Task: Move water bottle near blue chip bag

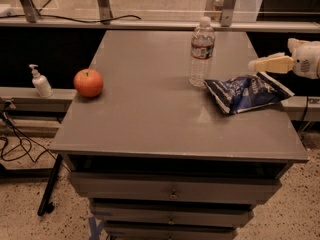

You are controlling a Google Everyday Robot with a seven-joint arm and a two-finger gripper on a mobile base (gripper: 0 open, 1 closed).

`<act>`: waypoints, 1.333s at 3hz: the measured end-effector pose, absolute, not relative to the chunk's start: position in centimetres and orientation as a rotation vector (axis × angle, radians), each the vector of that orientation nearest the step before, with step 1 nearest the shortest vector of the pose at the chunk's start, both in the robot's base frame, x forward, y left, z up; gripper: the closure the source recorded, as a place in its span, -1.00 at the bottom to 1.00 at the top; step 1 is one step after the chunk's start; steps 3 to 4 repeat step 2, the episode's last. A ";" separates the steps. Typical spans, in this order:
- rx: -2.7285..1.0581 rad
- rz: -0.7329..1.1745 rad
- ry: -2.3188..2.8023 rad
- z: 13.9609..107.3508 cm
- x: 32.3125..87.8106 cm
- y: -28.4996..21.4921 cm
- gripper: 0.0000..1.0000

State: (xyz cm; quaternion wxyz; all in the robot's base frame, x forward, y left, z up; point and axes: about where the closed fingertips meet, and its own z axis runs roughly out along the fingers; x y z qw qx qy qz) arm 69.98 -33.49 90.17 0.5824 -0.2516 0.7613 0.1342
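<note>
The water bottle (201, 50), clear with a white cap and a pale label band, stands upright on the grey cabinet top (150, 109), toward the back right. The blue chip bag (247, 92) lies crumpled just right of it, close beside the bottle's base. My gripper (257, 65) comes in from the right edge, above the bag's right end and apart from the bottle. It holds nothing.
A red apple (88, 82) sits on the left part of the top. A white pump dispenser (39, 81) stands on a ledge left of the cabinet. Drawers are below the top; cables lie on the floor at left.
</note>
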 end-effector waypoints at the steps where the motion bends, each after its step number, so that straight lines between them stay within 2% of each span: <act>1: -0.690 0.220 1.734 93.6 70.4 -34.5 -1.00; 2: -0.759 0.056 1.601 102.0 69.6 -37.3 -1.00; 4: -0.759 0.056 1.601 102.0 69.6 -37.3 -1.00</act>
